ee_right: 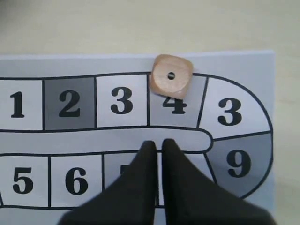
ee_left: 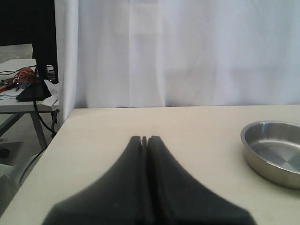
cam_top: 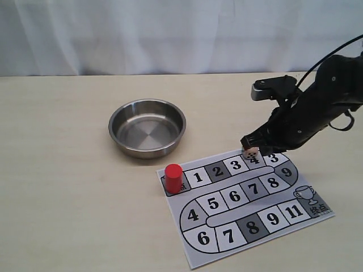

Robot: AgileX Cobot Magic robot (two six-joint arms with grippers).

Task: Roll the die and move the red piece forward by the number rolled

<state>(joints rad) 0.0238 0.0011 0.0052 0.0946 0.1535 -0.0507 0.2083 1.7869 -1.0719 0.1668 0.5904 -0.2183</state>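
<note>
The die is a small tan wooden cube lying on the number board, at the edge of a grey square marked 4. In the right wrist view the die shows one dot on its upper face. My right gripper hovers just over it. Its fingers are shut with nothing between them, and the die lies a little beyond the tips, apart from them. The red piece stands upright on the start square at the board's left end. My left gripper is shut and holds nothing. It is out of the exterior view.
A steel bowl sits on the table behind and left of the board, with nothing in it. The left wrist view catches its rim. A white curtain hangs behind the table. A side table with cables stands past the table's edge.
</note>
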